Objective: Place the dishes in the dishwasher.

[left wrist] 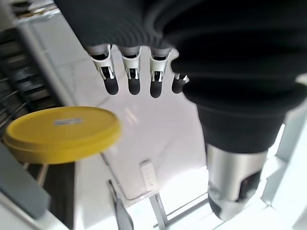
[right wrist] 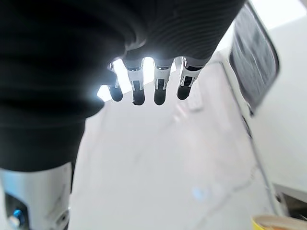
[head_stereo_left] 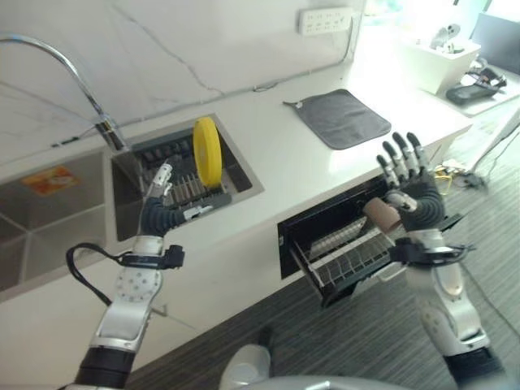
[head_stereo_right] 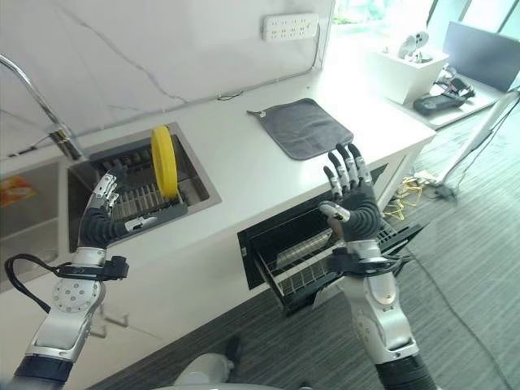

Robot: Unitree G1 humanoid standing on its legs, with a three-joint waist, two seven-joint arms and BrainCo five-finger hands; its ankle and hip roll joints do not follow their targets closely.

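Yellow plate [head_stereo_left: 207, 151] stands on edge in the dark drying rack [head_stereo_left: 183, 191] set in the sink basin [head_stereo_left: 244, 175], beside the faucet [head_stereo_left: 49, 61]. Left hand [head_stereo_left: 159, 183] hovers at the rack's near side, close to the plate but apart from it; fingers straight and relaxed, nothing held, as the left wrist view confirms with the plate's rim seen past the fingertips [left wrist: 131, 85]. Right hand [head_stereo_right: 351, 199] is raised over the pulled-out dishwasher drawer [head_stereo_left: 341, 252], fingers spread upright, empty. A brown cup shows at the drawer's wire rack [head_stereo_right: 305, 260], so by my reading the loading has started; the plate is the other dish visible. A grey mat [head_stereo_left: 341, 118] lies on the white counter [head_stereo_left: 284, 154], well apart from both hands. Risks from here, as judgement: the plate is thin, smooth and upright between tines, so a grasp on the rim alone could slip or tip it sideways against the rack. Lifting at an angle could catch it on the tines. The carry crosses the counter edge to the drawer below; a loose hold there would drop it to the floor. The right hand sits in the drawer's approach path and could collide during a handover.
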